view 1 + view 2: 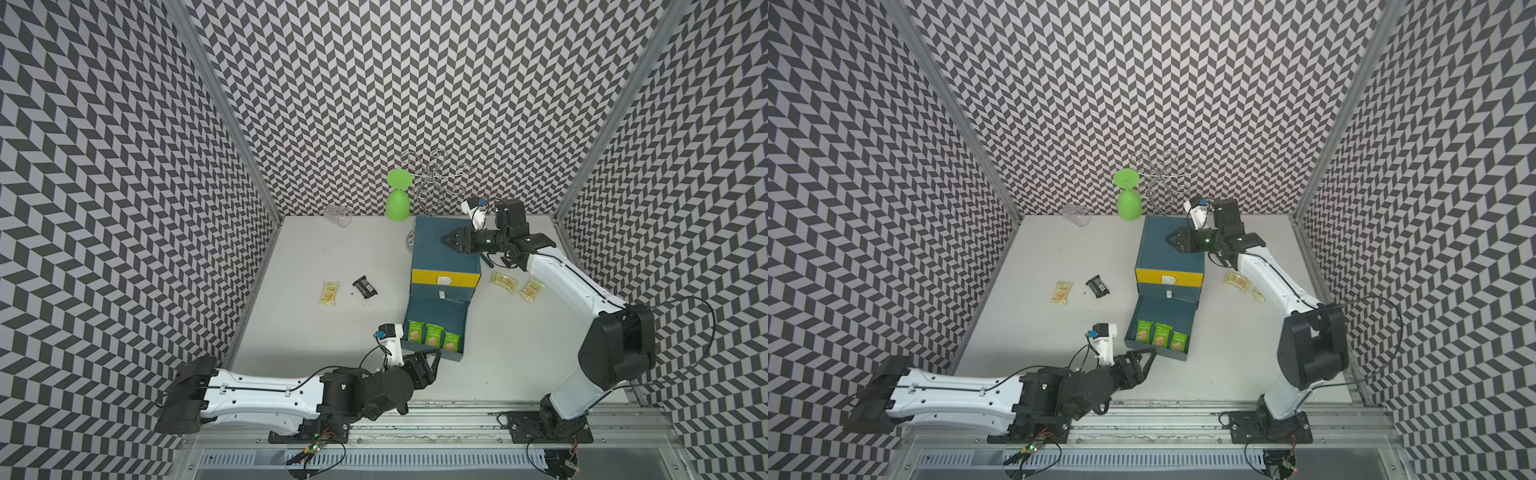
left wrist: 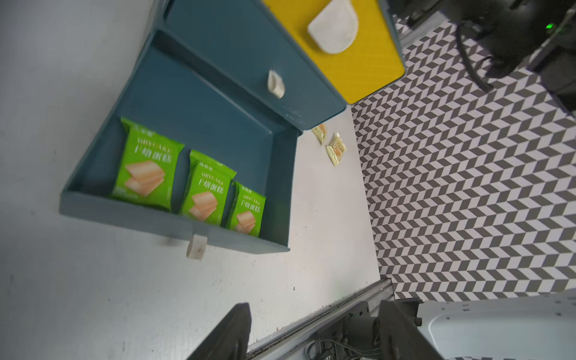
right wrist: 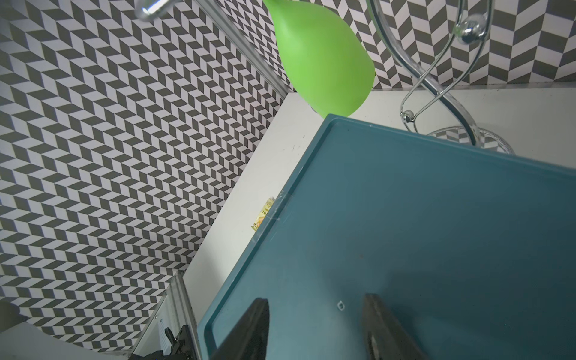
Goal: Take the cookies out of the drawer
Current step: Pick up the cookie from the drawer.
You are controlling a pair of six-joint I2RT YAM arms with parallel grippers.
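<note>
Drawer (image 1: 438, 311) holds three green cookies (image 1: 433, 335); left jaws and right jaws apart, empty.

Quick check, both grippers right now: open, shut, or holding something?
Left gripper: open, holding nothing.
Right gripper: open, holding nothing, over the top of the blue cabinet.
</note>
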